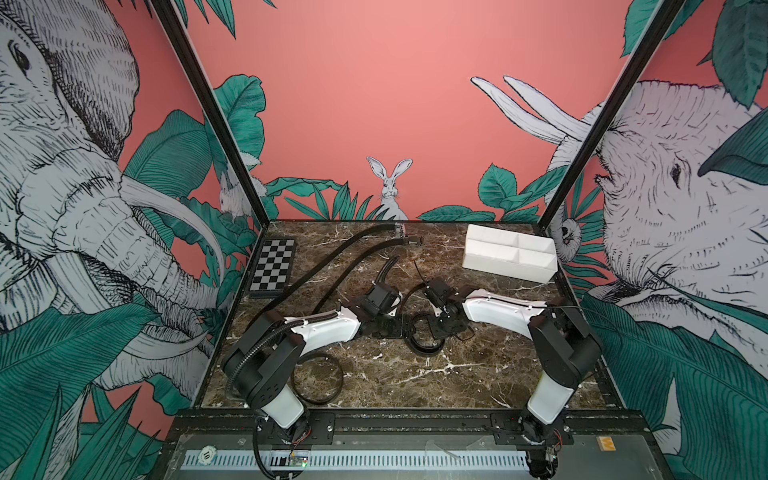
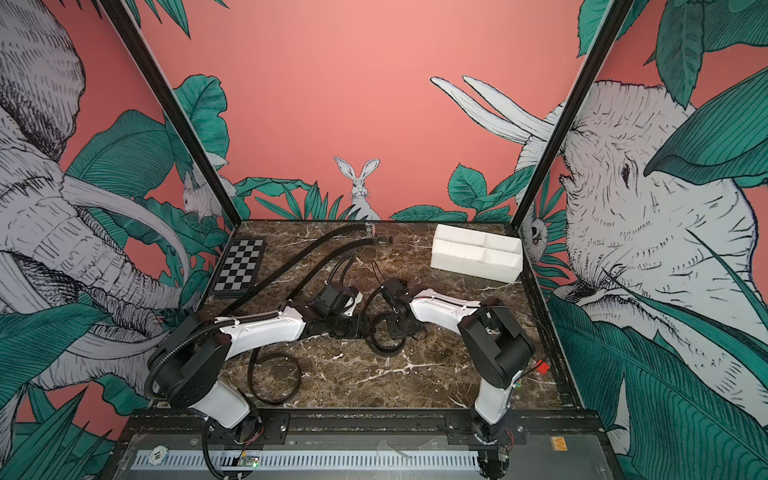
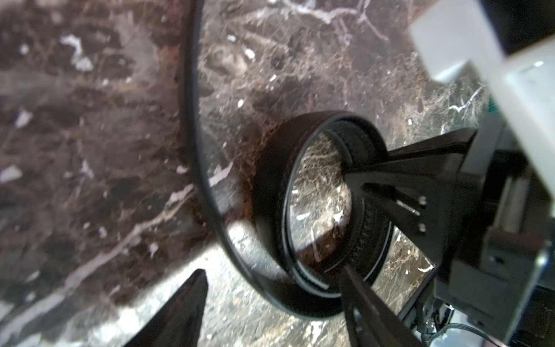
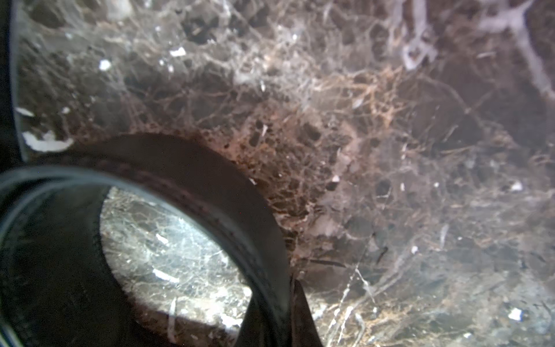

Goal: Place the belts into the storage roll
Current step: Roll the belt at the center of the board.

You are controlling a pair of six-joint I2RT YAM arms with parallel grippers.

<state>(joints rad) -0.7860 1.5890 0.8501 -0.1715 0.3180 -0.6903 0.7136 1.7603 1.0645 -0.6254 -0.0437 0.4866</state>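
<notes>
A coiled black belt (image 1: 424, 351) (image 2: 384, 351) stands on edge mid-table between both grippers. My right gripper (image 1: 436, 322) (image 4: 279, 300) is shut on the coil's wall (image 4: 228, 186), one finger inside the ring and one outside. My left gripper (image 1: 399, 328) (image 3: 270, 303) is open beside the coil (image 3: 270, 186); one of its fingers (image 3: 369, 309) reaches the coil's rim, the other stands clear. A loose outer turn (image 3: 192, 120) arcs away. Two long belts (image 1: 332, 257) with buckle ends lie at the back. The storage roll (image 1: 498, 266) (image 2: 473, 264) sits back right, with nothing in the compartments that show.
A black-and-grey checkered board (image 1: 272, 266) lies at the back left. A loop of black strap (image 1: 318, 378) lies front left beside the left arm's base. A ribbed hose (image 1: 257, 345) runs along the left arm. Patterned walls close in three sides.
</notes>
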